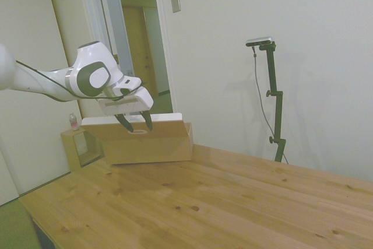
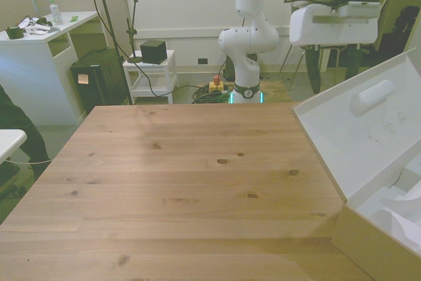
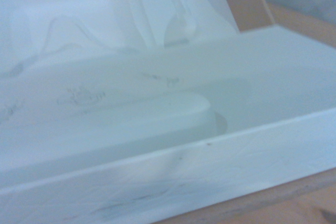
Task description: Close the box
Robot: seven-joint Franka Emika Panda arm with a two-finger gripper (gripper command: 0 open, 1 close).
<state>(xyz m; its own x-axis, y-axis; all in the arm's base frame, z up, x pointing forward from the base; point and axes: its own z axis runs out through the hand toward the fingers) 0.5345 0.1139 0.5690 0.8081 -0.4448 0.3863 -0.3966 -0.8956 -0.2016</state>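
Hidden: box [image 2: 385,162] cut off at the front view's right edge; wrist view blurred, mostly white interior.
Location: table [image 1: 233,202] far end in the side view.
Orientation: long axis along that table edge; lid [image 2: 358,129] raised, tilted, oval hole [image 1: 139,133] visible.
Gripper [image 1: 134,124]: fingers spread, tips at lid's top edge.
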